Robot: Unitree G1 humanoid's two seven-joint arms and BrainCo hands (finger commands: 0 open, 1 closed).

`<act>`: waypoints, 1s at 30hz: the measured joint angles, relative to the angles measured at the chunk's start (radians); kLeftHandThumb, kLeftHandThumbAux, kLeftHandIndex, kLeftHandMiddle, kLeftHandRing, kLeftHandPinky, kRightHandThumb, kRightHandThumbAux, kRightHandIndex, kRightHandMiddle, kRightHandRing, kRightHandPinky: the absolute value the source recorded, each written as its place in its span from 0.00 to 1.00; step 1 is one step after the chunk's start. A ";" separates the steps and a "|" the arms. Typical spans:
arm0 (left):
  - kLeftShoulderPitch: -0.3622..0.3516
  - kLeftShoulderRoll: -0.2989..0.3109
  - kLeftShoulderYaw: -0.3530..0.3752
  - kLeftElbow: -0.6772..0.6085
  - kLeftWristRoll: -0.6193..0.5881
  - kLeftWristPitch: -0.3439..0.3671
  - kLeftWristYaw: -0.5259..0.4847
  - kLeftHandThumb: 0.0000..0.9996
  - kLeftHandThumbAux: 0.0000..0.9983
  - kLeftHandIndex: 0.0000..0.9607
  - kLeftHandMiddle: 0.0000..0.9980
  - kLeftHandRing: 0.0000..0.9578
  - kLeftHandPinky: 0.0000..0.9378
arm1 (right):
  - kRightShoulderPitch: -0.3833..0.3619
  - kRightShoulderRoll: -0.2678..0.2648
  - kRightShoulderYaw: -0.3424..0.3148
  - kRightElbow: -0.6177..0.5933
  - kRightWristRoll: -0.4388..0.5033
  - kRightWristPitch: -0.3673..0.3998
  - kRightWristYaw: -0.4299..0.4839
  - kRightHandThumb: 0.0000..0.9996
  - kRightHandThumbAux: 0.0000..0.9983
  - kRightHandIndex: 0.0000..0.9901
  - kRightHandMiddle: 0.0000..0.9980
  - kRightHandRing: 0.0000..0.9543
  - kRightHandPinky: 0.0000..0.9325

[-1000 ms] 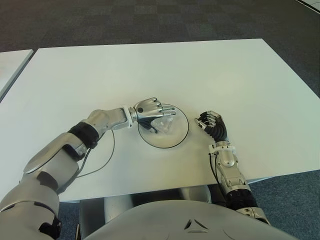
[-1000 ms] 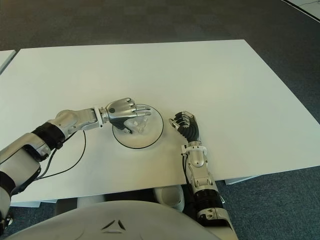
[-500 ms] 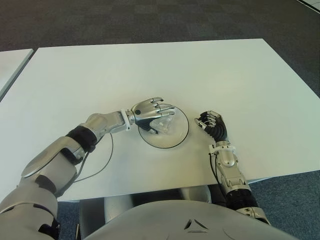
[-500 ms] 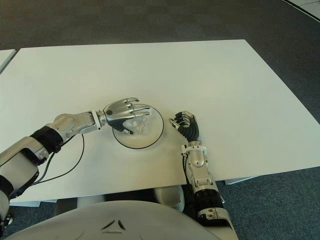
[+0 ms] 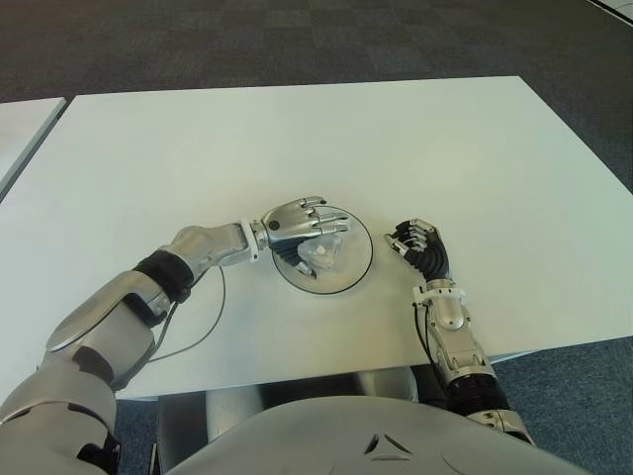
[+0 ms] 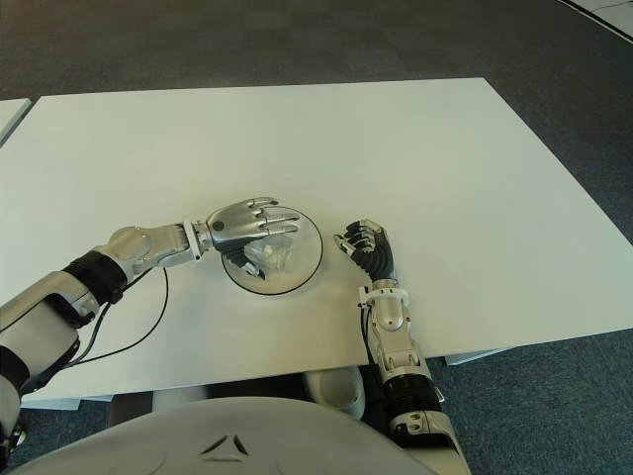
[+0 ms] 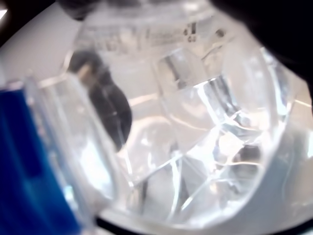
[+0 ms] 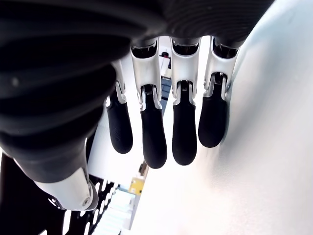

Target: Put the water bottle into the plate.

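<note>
A clear, crumpled water bottle (image 5: 322, 254) with a blue cap lies on the round plate (image 5: 362, 265) with a dark rim, near the middle of the white table (image 5: 445, 148). My left hand (image 5: 303, 219) hovers over the plate's left half, fingers spread flat above the bottle and the thumb low beside it. The bottle (image 7: 195, 122) fills the left wrist view, with the dark thumb showing through it. My right hand (image 5: 415, 241) stays idle just right of the plate, its fingers (image 8: 146, 132) curled and holding nothing.
A thin dark cable (image 5: 203, 332) loops over the table beside my left forearm. The corner of a second white table (image 5: 25, 124) shows at the far left. Dark carpet surrounds both tables.
My left hand's fingers have uncurled from around the bottle and now lie flatter above it. The bottle stays on the plate. The right hand has not moved.
</note>
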 measured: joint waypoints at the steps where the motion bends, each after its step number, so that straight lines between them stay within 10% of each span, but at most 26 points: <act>1: 0.000 0.000 0.000 0.002 0.000 -0.002 0.003 0.16 0.26 0.00 0.00 0.00 0.00 | 0.000 0.000 0.000 0.000 0.000 0.000 0.000 0.71 0.73 0.43 0.52 0.54 0.54; 30: 0.030 -0.002 0.052 -0.020 -0.016 0.035 0.106 0.12 0.25 0.00 0.00 0.00 0.00 | 0.000 0.000 0.001 -0.003 -0.010 0.002 -0.004 0.71 0.73 0.43 0.52 0.54 0.56</act>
